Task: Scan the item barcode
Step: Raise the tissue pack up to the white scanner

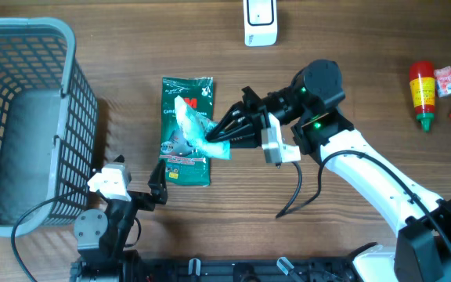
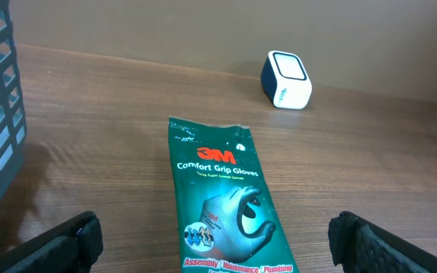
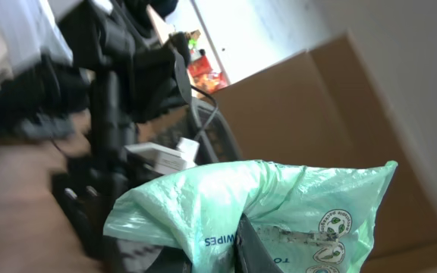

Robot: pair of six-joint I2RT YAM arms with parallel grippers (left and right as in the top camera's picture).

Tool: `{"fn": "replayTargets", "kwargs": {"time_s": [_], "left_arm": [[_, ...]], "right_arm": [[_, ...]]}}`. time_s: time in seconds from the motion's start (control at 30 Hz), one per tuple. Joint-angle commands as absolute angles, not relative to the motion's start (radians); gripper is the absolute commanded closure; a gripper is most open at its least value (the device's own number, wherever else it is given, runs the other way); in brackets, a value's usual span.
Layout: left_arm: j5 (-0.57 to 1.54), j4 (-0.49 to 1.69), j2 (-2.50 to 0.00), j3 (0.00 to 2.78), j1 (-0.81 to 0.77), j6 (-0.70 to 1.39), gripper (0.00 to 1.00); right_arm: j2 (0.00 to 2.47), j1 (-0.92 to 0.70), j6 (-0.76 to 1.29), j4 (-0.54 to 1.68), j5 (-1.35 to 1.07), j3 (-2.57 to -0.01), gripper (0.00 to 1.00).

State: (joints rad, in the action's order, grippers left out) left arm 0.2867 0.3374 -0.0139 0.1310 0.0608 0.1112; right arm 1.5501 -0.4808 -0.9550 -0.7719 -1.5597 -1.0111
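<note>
The right gripper (image 1: 224, 135), clamped on the wipes packet (image 1: 196, 124), should carry it toward the scanner (image 1: 259, 22) at one o'clock, barcode facing its window, while the left gripper (image 1: 131, 182) sits wide and idle.

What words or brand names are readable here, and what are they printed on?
"3M": flat dark green glove packet.
"Comfort Grip Gloves": same packet.
"Assembly / Maintenance / Plumbing": its lower edge.
"WIPES": pale green plastic pouch.
Red sachets: too small to read.
</note>
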Motion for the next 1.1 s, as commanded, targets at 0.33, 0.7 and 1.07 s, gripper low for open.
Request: {"fn": "replayTargets", "kwargs": {"time_s": [0.33, 0.7, 1.07], "left_arm": [[0.299, 0.335, -0.007, 0.128, 0.056, 0.117, 0.00], [0.299, 0.335, -0.007, 0.128, 0.056, 0.117, 0.00], [0.299, 0.335, -0.007, 0.128, 0.056, 0.117, 0.00]], "right_arm": [[1.546, -0.474, -1.613, -0.893, -1.623, -1.023, 0.96], [1.546, -0.474, -1.569, -0.978, -1.621, -1.023, 0.96], [1.533, -0.469, -1.289, -1.097, -1.584, -1.040, 0.96]]}}
